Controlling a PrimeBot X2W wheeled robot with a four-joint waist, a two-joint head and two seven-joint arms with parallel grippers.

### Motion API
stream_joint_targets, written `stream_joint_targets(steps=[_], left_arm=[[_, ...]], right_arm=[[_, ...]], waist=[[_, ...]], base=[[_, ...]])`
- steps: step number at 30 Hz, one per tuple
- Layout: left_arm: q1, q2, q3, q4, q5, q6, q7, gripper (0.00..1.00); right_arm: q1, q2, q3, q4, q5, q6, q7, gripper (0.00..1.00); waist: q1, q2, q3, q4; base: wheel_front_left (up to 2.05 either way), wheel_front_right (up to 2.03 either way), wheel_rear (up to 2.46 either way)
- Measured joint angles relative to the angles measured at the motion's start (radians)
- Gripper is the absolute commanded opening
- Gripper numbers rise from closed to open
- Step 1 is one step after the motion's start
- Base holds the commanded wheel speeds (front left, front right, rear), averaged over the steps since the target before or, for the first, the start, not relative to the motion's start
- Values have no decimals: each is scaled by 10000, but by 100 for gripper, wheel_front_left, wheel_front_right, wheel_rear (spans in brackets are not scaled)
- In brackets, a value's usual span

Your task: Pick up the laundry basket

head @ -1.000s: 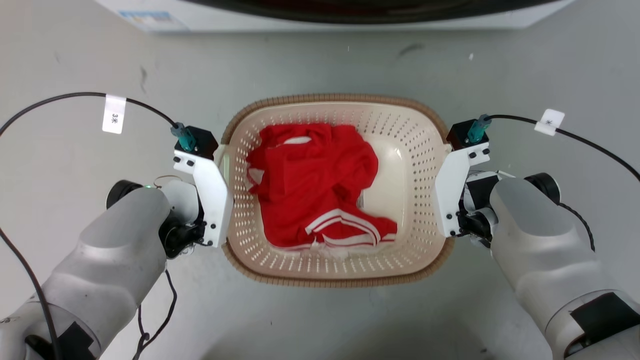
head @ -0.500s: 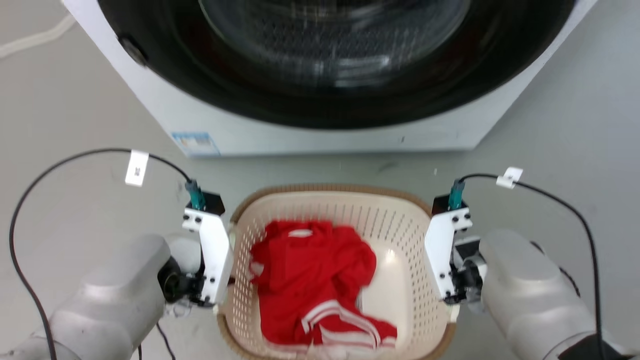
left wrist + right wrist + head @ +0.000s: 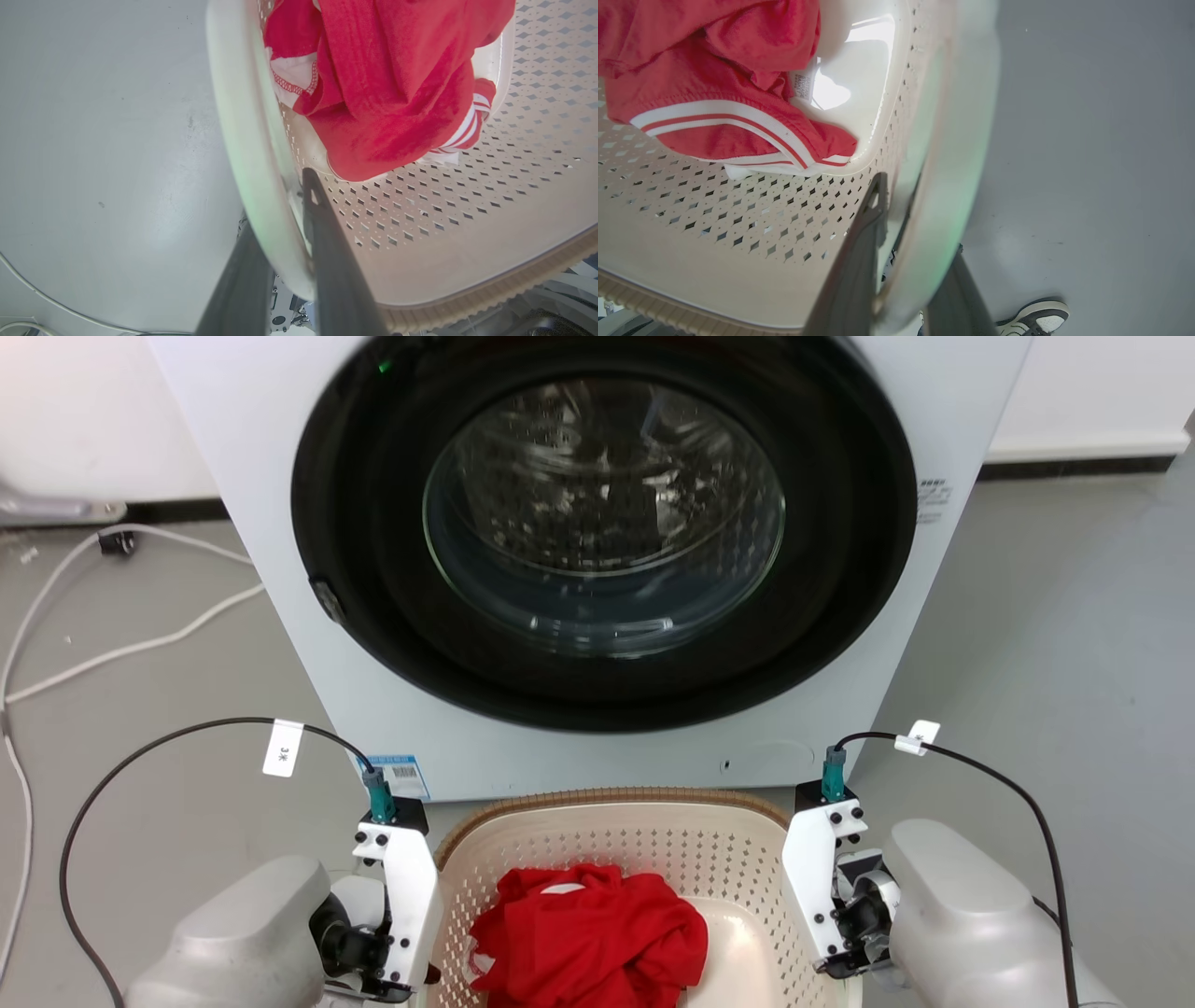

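Note:
The laundry basket (image 3: 611, 796), cream perforated plastic with a brown woven-look rim, sits at the bottom of the head view with a red garment (image 3: 588, 933) with white stripes inside. My left gripper (image 3: 280, 200) is shut on the basket's white left handle (image 3: 243, 116), one dark finger inside the wall and one outside. My right gripper (image 3: 910, 210) is shut the same way on the right handle (image 3: 962, 140). In the head view both white wrist mounts flank the basket, and the fingers themselves are hidden below them.
A white front-loading washing machine (image 3: 597, 551) with a closed round glass door stands directly behind the basket. White cables (image 3: 112, 644) trail over the grey floor at the left. A person's shoe (image 3: 1036, 317) is on the floor by the right side.
The head camera has swung upward, bringing the whole washer door into view. Both grippers stay clamped at the basket's sides. The basket rim now overlaps the washer's lower front instead of showing floor between.

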Motion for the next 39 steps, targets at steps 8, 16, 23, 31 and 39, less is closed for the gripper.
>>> stream_joint_targets(steps=[8,16,23,31,39], left_arm=[[205,-90,-44,219,2,2,389,0],[417,-161,-35,324,-242,2,665,0],[431,-207,-42,349,-261,4,725,0],[447,-211,-48,366,-341,4,805,0],[443,-205,-42,372,-407,4,855,0]], right_arm=[[230,-29,351,-385,466,-8,546,0],[399,-59,617,-389,800,-8,788,0],[395,-59,694,-259,913,-8,784,0],[395,-59,748,-96,1072,-8,796,0],[349,-59,823,-33,1200,-8,769,0]], waist=[[1,0,-645,-14],[3,0,-917,-55],[4,0,-991,-48],[4,0,-1059,-56],[5,0,-1047,-63]], base=[[0,0,0],[0,0,0],[0,0,0],[0,0,0],[0,0,0]])
